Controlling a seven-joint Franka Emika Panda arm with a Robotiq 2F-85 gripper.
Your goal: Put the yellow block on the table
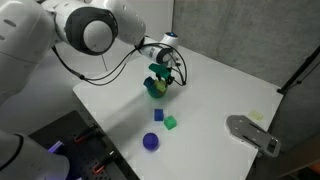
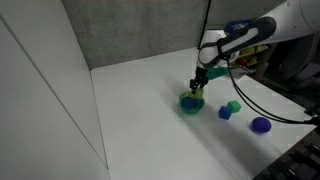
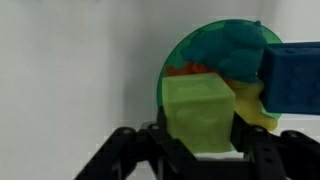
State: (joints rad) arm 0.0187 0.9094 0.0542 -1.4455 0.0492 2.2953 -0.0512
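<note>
Tool grips yellow block, seemingly above bowl.

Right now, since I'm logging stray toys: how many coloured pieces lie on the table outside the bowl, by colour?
Blue: 2 (blue block, blue round piece)
Green: 1 (green block)
Total: 3

bowl: lower part hidden behind yellow block | gripper: cut off by bottom edge
</note>
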